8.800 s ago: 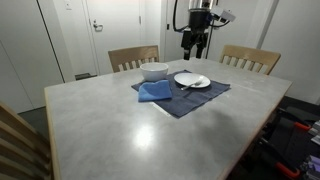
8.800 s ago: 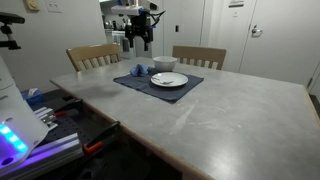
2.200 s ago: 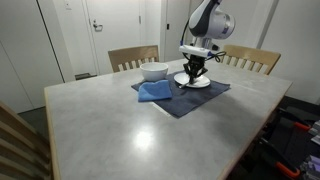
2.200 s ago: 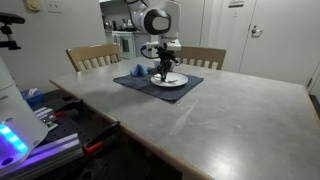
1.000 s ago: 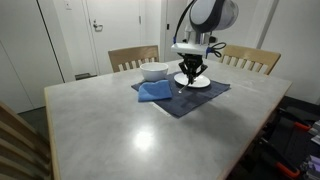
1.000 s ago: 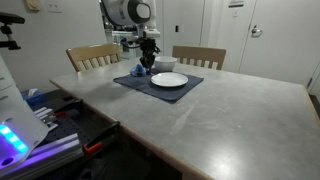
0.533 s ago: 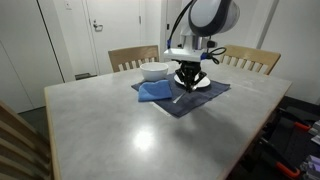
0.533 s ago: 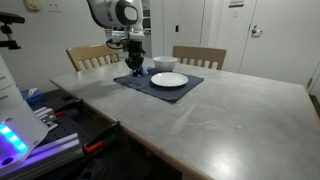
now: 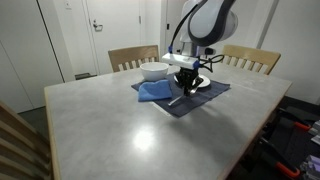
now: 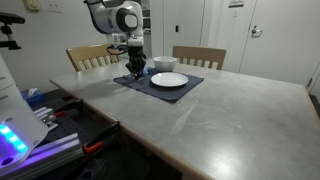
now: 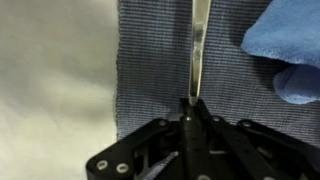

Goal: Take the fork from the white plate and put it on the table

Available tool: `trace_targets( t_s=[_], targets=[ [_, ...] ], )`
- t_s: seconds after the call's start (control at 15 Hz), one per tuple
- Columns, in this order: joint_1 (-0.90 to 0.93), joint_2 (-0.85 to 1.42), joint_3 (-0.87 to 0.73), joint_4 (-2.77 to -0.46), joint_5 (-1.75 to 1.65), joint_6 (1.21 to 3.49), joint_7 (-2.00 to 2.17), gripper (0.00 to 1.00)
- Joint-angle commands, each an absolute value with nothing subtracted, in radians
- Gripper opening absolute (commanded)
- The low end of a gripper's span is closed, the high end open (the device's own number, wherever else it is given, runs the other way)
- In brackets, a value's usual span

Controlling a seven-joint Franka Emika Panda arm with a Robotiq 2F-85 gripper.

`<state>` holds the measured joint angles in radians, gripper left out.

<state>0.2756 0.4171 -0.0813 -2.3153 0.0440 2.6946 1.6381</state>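
Fork (image 11: 197, 50) is clamped by gripper (image 11: 188, 104) above mat (image 11: 150, 70) edge, bare table (image 11: 50, 70) alongside; fork's far end is cut off.

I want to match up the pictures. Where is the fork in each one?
Exterior view: the fork hangs from the gripper, over the dark blue placemat.
Exterior view: fork too thin to see; the gripper is over the placemat.
Wrist view: fork runs up the middle, over the placemat.
Shared landmark: the placemat.
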Motion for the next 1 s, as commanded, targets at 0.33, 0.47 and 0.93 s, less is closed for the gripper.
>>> trace_targets(
  t_s=[0.33, 0.47, 0.93],
  targets=[
    [0.276, 0.496, -0.098, -2.228, 0.016, 2.748, 1.645, 0.33],
    [0.285, 0.486, -0.103, -2.232, -0.002, 2.747, 1.643, 0.47],
    [0.287, 0.386, -0.104, -2.290, -0.029, 2.692, 1.623, 0.95]
  ],
)
